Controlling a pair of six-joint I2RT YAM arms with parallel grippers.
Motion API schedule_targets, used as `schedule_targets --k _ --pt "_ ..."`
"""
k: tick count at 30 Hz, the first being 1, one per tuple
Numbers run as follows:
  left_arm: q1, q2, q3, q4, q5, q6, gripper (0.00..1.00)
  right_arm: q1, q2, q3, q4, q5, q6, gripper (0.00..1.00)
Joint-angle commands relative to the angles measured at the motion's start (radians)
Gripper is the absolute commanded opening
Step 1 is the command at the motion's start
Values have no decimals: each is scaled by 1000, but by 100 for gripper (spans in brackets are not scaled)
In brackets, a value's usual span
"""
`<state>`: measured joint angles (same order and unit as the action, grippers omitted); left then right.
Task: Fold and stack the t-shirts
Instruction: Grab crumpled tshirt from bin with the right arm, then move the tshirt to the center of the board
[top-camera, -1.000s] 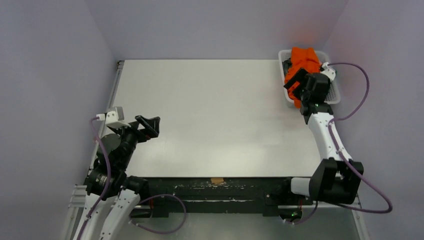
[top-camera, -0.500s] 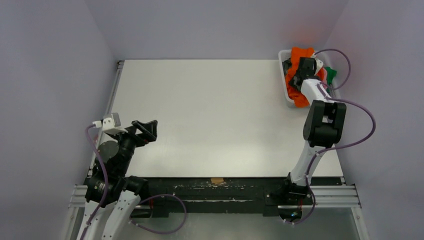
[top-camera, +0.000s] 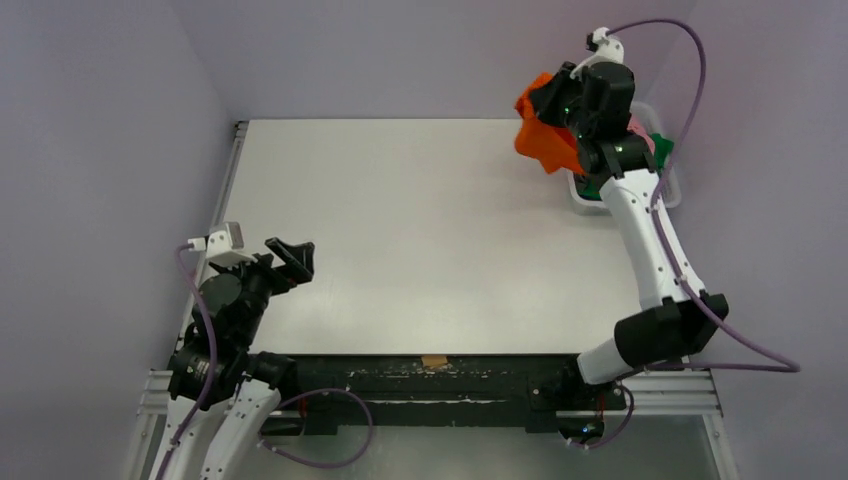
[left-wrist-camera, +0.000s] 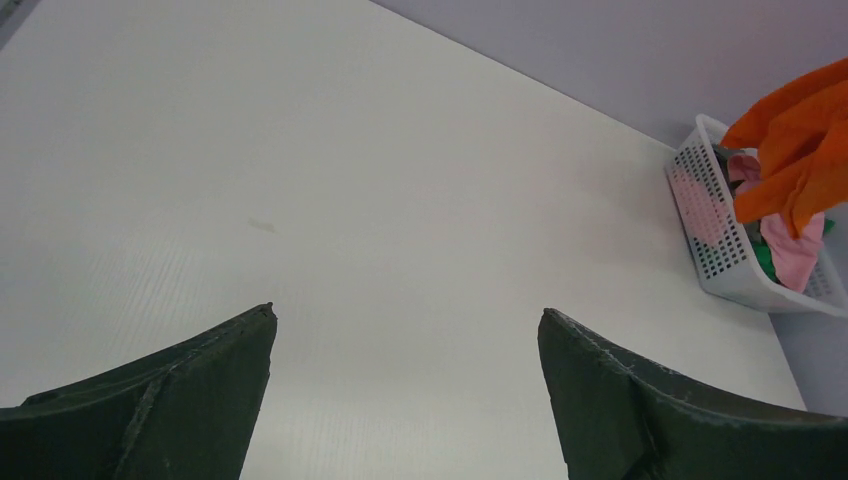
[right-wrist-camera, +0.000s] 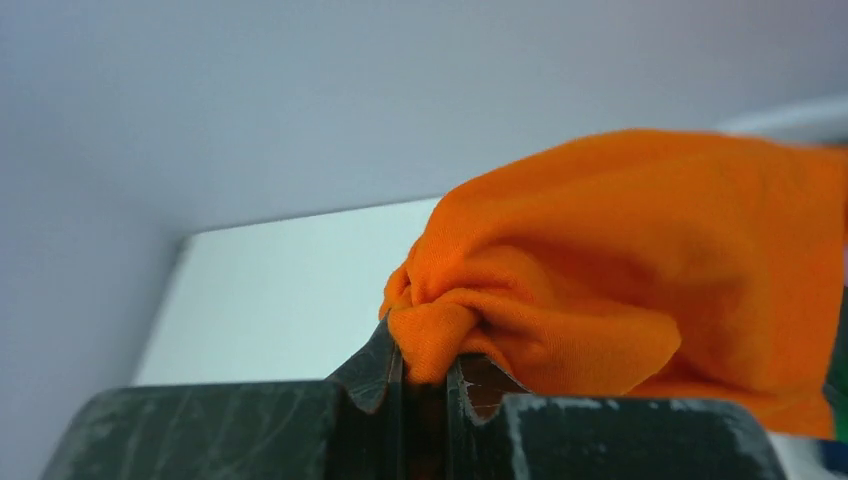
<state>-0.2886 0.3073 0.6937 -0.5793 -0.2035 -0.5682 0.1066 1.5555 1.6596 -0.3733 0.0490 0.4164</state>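
Right wrist view shows the orange t-shirt (right-wrist-camera: 620, 260) bunched straight ahead of the right gripper (right-wrist-camera: 425, 372). Its two fingers are pinched together on a puckered fold, and the rest of the cloth billows off toward 3 o'clock. From the top external camera the shirt hangs in the air at about 1 o'clock of the table (top-camera: 400, 220), over the far right corner. It is a crumpled clump with no clear long axis, on the 9 o'clock side of the white slotted basket (left-wrist-camera: 700, 205). A pink t-shirt (left-wrist-camera: 790, 255) and a green t-shirt (top-camera: 661, 150) lie in that basket. Only the right arm is at the cloth. The left gripper (top-camera: 290, 255) sits at 8 o'clock of the table, well apart, its fingers spread wide on nothing. Bare table lies toward 7 o'clock of the held shirt, so I judge that carrying it that way would bring it within the left arm's reach. Left wrist view adds the height: the shirt's lower folds dangle over the basket's opening, though whether they touch the pink cloth I cannot tell. Only the right wrist view shows the pinch itself.
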Motion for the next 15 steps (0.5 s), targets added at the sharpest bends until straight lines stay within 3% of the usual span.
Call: schedule_targets --k 1,5,7,10,12,13,15 --pt "1 -24 23 -45 -78 -41 100 202 -111 103 70 -251 20 0" --pt "0 -33 30 -82 -139 -66 100 244 -95 149 127 -421 73 0" --pt "0 -29 34 -105 -167 -82 100 245 -96 132 125 -430 73 0" --pt "1 -18 39 -119 -192 -98 100 245 -155 -17 145 -357 53 0" --pt "0 -3 39 -122 -194 -104 100 245 -232 -221 178 -300 49 0" --pt "0 7 41 -128 -194 -106 100 245 -257 -317 199 -264 47 3" --pt "0 35 48 -144 -199 -119 100 245 -340 -545 252 -183 87 34"
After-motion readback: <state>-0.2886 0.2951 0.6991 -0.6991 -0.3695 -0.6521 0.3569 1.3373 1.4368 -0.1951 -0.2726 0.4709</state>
